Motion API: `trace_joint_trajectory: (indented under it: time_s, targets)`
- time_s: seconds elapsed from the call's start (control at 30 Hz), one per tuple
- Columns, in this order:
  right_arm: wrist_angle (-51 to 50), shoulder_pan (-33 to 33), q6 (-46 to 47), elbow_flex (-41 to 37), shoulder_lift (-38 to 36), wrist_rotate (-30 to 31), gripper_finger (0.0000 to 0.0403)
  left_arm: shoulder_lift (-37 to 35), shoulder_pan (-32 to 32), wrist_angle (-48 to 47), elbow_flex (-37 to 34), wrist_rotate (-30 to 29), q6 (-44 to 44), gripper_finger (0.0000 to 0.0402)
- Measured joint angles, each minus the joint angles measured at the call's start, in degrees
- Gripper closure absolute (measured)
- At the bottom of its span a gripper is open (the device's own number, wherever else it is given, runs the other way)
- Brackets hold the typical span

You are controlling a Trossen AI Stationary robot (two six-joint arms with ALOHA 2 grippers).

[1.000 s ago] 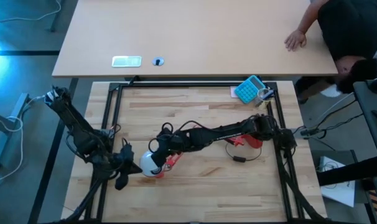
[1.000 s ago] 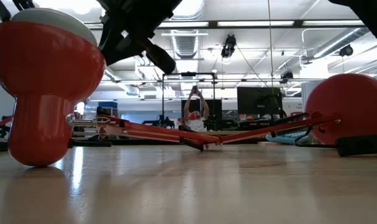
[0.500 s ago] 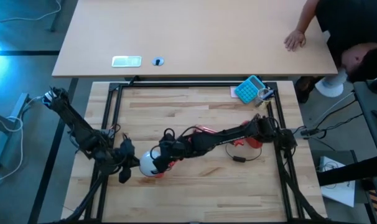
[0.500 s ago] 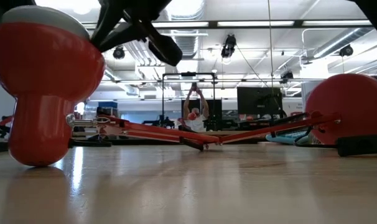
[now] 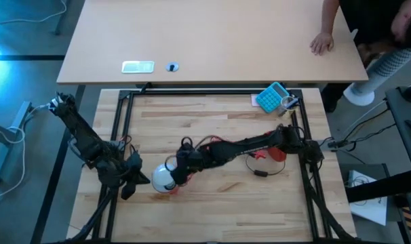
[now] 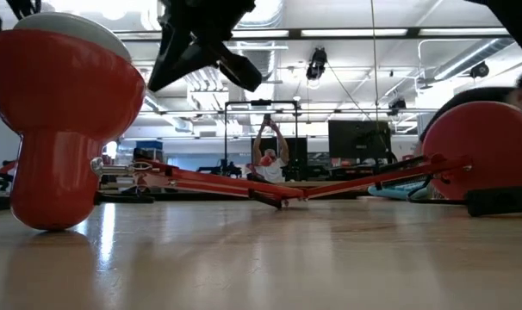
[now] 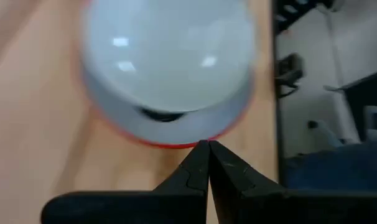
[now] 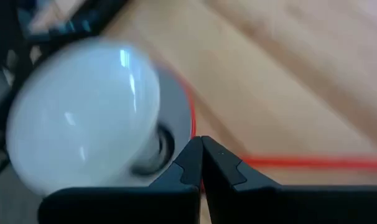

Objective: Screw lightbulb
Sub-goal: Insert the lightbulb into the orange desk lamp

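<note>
Both grippers pressed together, empty: left gripper (image 7: 207,149) just left of the bulb (image 5: 163,177), right gripper (image 8: 200,146) just right of it. Bulb seated in red shade (image 6: 59,103).

white lightbulb (image 8: 83,112) in red shade (image 6: 59,112)

Right wrist view, contents as recorded:
- Right gripper (image 8: 201,163): dark fingers (image 8: 223,168) pressed together, tips meeting, holding nothing.
- Lightbulb (image 8: 83,118): white dome, narrow base seated in the lamp shade (image 8: 179,118), red-rimmed, white inside, just beyond the fingertips.
- Red lamp arm (image 8: 300,162): lay across the wooden tabletop (image 8: 288,81).
</note>
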Motion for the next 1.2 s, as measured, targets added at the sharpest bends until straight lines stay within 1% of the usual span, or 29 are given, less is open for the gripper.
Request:
trace_joint_trajectory:
  time_s: [0.13, 0.23, 0.4, 0.53, 0.7, 0.83, 1.07, 1.2]
  targets:
    - [3.2, -1.5, -3.2, 0.0, 0.4, 0.1, 0.0403, 4.1, -1.3, 8.3, 0.4, -2.4, 1.6, 0.0401]
    - [5.2, -1.7, -4.8, -0.1, 0.5, -0.2, 0.0403, 7.5, -1.1, 11.9, 0.4, -3.0, 2.8, 0.0401]
    - [6.5, -1.5, -5.4, -0.1, 0.5, -1.3, 0.0403, 10.6, -1.1, 12.6, 0.4, -5.8, 2.8, 0.0401]
    - [6.6, -0.4, -5.4, -0.1, 0.5, -2.9, 0.0403, 10.1, -0.8, 12.5, 0.4, -7.8, 2.6, 0.0401]
    - [5.9, 0.7, -5.3, -0.2, 0.5, -1.9, 0.0403, 8.7, 0.5, 10.3, 0.4, -7.3, 2.1, 0.0401]
    - [5.1, 1.4, -4.3, -0.2, 0.1, -2.0, 0.0403, 7.7, 0.8, 6.0, 0.3, -7.1, 1.4, 0.0401]
    - [4.8, 2.6, -3.8, 0.8, -0.5, -4.0, 0.0403, 6.3, 1.1, -2.8, 0.2, -8.1, -0.2, 0.0401]
    - [4.0, 3.2, -3.8, 2.4, -0.5, -4.3, 0.0403, 4.6, 1.2, -5.1, 0.2, -8.4, -1.2, 0.0401]
